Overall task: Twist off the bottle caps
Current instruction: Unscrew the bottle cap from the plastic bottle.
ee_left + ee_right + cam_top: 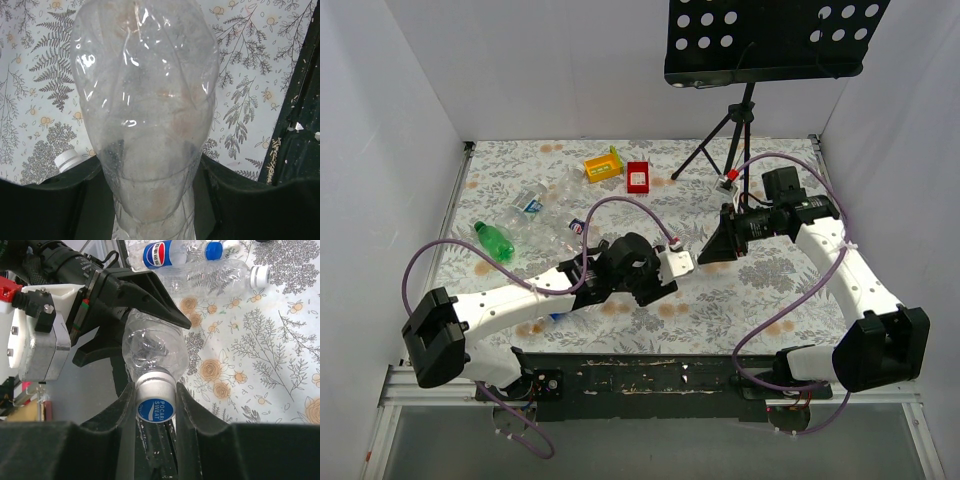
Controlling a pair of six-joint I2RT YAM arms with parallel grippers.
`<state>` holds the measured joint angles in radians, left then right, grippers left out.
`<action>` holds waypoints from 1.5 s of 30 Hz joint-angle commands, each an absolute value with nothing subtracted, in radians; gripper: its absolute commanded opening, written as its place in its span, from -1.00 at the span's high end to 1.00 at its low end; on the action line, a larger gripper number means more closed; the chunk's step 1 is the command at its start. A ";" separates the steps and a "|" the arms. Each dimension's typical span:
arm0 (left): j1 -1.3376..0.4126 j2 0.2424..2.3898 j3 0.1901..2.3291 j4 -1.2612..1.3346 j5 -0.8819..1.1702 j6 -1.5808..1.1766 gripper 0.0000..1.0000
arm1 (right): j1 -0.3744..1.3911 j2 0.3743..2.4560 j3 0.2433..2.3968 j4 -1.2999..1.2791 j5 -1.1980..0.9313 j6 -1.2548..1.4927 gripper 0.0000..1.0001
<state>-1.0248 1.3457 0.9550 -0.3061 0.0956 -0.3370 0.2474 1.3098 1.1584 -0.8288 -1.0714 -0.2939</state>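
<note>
Right fingers (192,422) tight around cap (155,402)

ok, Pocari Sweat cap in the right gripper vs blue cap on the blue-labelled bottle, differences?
Pocari Sweat cap: silver sides, printed blue top; blue cap: plain blue. Pocari Sweat cap clamped in the right gripper; blue cap sits untouched on the lying blue-labelled bottle. Both on their bottles.

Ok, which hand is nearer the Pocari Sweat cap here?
Right. The right hand is shut on the cap itself. The left hand grips the clear bottle by its body, farther along and away from the cap.
</note>
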 commanded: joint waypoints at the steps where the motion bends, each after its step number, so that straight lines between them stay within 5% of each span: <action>1: -1.028 1.295 0.962 -0.284 0.126 -0.338 0.93 | 0.256 1.292 1.236 -0.940 -1.081 -0.498 0.97; 12: -0.913 1.203 0.873 -0.271 0.472 -0.339 0.93 | 0.400 1.269 1.283 -1.143 -1.032 -1.238 0.97; 25: -0.873 1.210 0.879 -0.296 0.474 -0.331 0.91 | 0.416 1.284 1.252 -0.994 -0.993 -1.158 0.85; 27: -0.873 1.212 0.884 -0.298 0.463 -0.330 0.92 | 0.416 1.273 1.240 -0.957 -0.988 -1.105 0.72; 34: -0.873 1.209 0.894 -0.316 0.440 -0.327 0.91 | 0.414 1.261 1.258 -0.839 -0.942 -0.824 -0.36; 40: -0.873 1.195 0.885 -0.318 0.431 -0.336 0.91 | 0.399 1.249 1.322 -0.861 -0.925 -0.703 -0.70; 45: -0.874 1.172 0.874 -0.322 0.423 -0.345 0.91 | 0.333 1.221 1.332 -0.874 -0.928 -0.661 -0.78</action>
<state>-0.8764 1.2289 0.8700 -0.3229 0.4301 -0.3389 0.3801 1.2705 1.2873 -0.8810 -0.9249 -0.7357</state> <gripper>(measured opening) 0.475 0.878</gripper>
